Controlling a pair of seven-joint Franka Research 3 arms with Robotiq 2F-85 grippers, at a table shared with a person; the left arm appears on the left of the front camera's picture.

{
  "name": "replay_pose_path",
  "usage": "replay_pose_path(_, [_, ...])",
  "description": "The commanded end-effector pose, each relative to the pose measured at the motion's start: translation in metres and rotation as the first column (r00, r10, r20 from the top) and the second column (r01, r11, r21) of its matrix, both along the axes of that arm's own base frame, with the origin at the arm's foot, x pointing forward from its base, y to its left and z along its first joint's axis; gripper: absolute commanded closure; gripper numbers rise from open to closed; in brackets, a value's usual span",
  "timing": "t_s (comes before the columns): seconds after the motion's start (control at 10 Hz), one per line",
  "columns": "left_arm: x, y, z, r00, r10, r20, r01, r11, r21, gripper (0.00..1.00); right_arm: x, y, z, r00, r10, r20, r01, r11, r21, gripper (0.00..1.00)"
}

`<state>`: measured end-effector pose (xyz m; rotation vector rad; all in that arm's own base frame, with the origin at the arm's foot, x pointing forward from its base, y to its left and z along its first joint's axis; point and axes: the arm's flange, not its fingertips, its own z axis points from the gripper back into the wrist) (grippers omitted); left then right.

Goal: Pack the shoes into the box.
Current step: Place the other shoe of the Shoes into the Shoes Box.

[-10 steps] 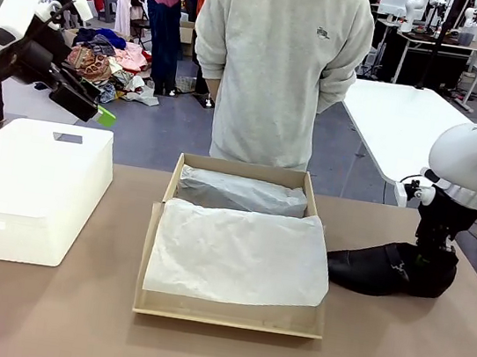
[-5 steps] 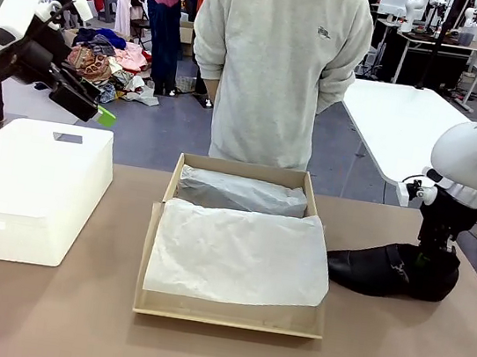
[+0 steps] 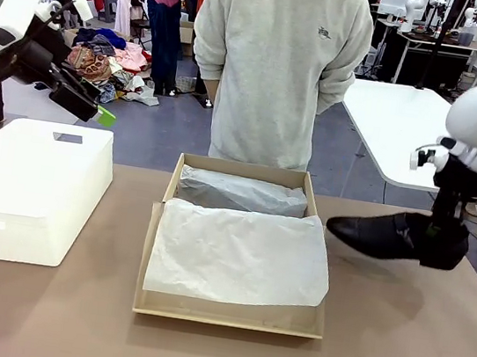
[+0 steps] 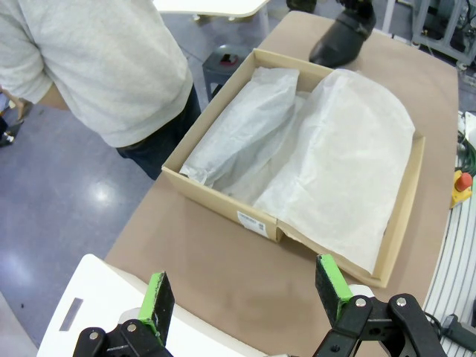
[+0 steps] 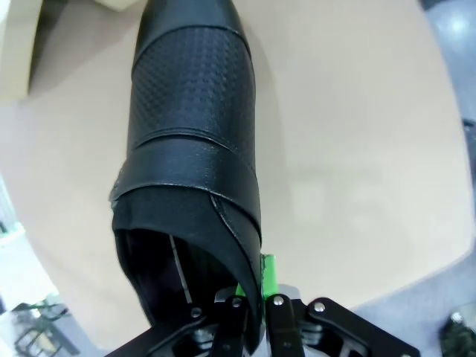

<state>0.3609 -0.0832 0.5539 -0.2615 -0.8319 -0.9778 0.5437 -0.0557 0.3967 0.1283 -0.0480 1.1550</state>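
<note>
Here the box (image 4: 214,199) bears a small white label (image 4: 253,221), print unreadable.

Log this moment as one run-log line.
right end effector: shut on shoe heel | shoe: held off table, right of box | box: open, tissue-lined | left end effector: open
</note>
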Motion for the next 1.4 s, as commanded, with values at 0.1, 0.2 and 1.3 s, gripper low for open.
replay_pose_path(0.1, [0.0,0.001,-0.002,1.0,-0.016,0.004,0.016,1.0,-0.012,0.0,0.014,0.007,0.041,0.971,-0.238,-0.021,0.237,0.97,-0.049,1.0])
replay_pose_path(0.2, [0.0,0.001,-0.002,1.0,-0.016,0.004,0.016,1.0,-0.012,0.0,0.013,0.01,0.051,0.952,-0.307,0.004,0.307,0.949,-0.071,1.0])
replay_pose_path(1.3, [0.0,0.001,-0.002,1.0,-0.016,0.004,0.016,1.0,-0.012,0.0,0.014,0.027,0.08,0.892,-0.449,0.058,0.45,0.893,-0.011,1.0])
